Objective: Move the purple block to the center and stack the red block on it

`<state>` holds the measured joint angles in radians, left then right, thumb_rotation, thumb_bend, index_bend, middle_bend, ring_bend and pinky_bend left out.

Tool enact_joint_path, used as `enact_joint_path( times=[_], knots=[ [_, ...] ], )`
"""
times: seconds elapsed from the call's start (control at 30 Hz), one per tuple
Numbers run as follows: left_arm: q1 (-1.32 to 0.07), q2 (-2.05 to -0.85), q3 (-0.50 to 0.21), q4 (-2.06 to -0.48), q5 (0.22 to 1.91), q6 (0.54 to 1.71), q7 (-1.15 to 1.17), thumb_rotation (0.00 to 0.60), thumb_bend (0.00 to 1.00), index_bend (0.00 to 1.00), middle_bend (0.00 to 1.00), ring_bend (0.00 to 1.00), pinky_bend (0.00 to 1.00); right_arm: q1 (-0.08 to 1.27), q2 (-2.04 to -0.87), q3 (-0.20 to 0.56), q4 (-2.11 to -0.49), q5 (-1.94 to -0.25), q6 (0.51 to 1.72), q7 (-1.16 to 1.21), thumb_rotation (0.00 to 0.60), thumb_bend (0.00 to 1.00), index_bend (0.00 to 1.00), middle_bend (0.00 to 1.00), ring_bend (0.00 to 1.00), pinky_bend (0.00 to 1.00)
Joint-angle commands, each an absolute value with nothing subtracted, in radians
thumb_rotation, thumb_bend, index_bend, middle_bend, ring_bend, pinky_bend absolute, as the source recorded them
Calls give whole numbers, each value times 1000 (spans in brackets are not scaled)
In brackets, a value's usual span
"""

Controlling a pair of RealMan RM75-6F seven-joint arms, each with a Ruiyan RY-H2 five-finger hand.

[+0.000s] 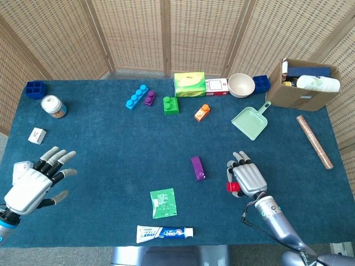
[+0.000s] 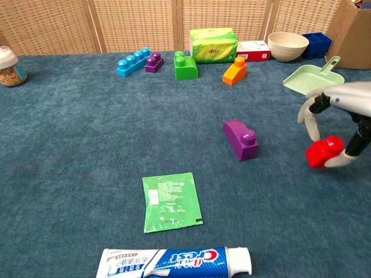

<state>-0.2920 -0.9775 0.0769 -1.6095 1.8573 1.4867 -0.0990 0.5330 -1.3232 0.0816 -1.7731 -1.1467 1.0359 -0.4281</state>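
Near bench centre, the purple block (image 2: 241, 139) lies flat; the red block (image 2: 322, 153) is at its 3 o'clock, held clear of the bench (image 2: 69, 145). Risk: the block appears pinched only at its edges, so it may rotate or drop during transfer. Right hand (image 1: 246, 178) fingers (image 2: 307, 123) curl around the red block. Left hand (image 1: 34, 182) fingers are spread, holding nothing.

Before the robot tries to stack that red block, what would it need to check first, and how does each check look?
1. Red block held by right hand: ok, pinched and tilted.
2. Red block lifted off the table: cannot tell.
3. Purple block near the center: ok.
4. Purple block's top free: ok, nothing on it.
5. Path between the blocks clear: ok.
6. Left hand out of the way: ok, far off, fingers spread.
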Motion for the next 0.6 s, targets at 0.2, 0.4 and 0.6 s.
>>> enact_joint_path(
  times=[0.2, 0.4, 0.6],
  knots=[
    [-285, -971, 76, -1615, 1854, 1491, -87, 600, 330, 316, 23, 0, 0, 573, -1264, 128, -1866, -1123, 1002, -400, 600, 136, 614, 295, 74, 47],
    [-277, -967, 76, -1616, 1855, 1503, -86, 600, 329, 316, 23, 0, 0, 617, -1246, 154, -1907, -1078, 966, -408, 600, 134, 612, 295, 75, 49],
    [-267, -963, 79, -1612, 1851, 1510, -87, 600, 329, 316, 23, 0, 0, 670, -1257, 173, -1921, -1021, 934, -436, 600, 134, 611, 295, 75, 52]
  ],
)
